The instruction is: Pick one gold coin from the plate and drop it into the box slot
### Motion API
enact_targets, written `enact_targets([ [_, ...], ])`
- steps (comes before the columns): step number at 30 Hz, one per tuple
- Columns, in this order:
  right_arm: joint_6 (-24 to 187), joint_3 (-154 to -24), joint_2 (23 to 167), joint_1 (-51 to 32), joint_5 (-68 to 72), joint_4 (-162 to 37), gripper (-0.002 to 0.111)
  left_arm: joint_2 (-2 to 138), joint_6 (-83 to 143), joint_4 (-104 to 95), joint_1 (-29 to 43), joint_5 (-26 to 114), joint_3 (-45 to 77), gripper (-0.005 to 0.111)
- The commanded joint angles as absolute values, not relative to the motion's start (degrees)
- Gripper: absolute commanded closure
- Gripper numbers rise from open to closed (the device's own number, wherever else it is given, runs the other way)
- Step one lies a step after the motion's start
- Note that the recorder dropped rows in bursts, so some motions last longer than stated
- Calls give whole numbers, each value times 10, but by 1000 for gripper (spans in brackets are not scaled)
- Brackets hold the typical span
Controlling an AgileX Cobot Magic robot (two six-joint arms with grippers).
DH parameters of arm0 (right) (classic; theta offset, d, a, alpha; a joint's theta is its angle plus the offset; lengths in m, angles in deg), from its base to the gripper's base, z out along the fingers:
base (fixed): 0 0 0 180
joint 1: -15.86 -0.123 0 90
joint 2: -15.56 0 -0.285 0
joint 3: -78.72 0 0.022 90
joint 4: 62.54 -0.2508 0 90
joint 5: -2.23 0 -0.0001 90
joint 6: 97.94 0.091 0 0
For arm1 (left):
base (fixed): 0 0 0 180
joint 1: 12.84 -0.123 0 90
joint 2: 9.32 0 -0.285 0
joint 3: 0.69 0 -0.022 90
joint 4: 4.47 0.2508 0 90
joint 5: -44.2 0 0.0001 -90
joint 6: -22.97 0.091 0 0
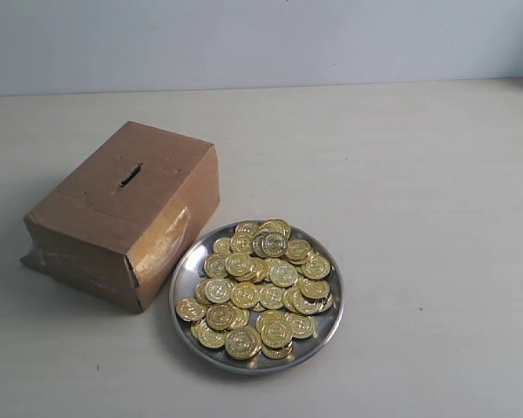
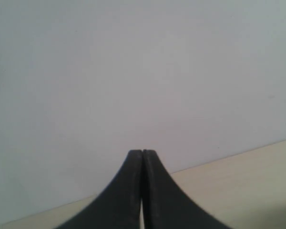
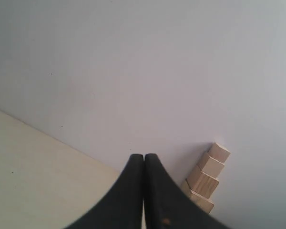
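Gold coin point(image 1: 316, 266) at the plate's point(image 1: 329, 326) two-o'clock edge looks light, stiff and slick, best pinched across its rim; both arms' jaws are pressed together, empty.

The box point(image 1: 122, 218) is plain brown cardboard, and the glossy clear tape on its 4 o'clock face catches a pale glare. Its slot point(image 1: 129, 175) is a dark slit. The plate point(image 1: 183, 272) is shiny silver. The gold coins point(image 1: 244, 294) are bright yellow-gold with embossed faces. The worktop point(image 1: 418, 218) is pale cream and faintly streaked, and the wall point(image 1: 244, 39) is pale blue-grey. The left fingers point(image 2: 131, 191) and right fingers point(image 3: 128, 195) are matte black. The blocks point(image 3: 207, 179) are light bare wood.
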State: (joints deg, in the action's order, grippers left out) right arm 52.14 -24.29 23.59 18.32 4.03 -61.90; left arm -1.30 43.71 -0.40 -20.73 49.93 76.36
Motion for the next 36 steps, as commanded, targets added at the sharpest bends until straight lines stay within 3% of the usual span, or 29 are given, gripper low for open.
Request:
enact_targets([
  [1,521,-241,234,185,41,-620,108,-15,438,-1,-208,497,765,107],
  [18,521,-241,234,185,41,-622,108,-15,437,-23,-208,486,765,107],
  [30,521,-241,234,185,41,-622,108,-15,437,-68,-208,252,765,107],
  [36,521,-241,234,185,41,-622,108,-15,438,-68,-207,241,765,107],
])
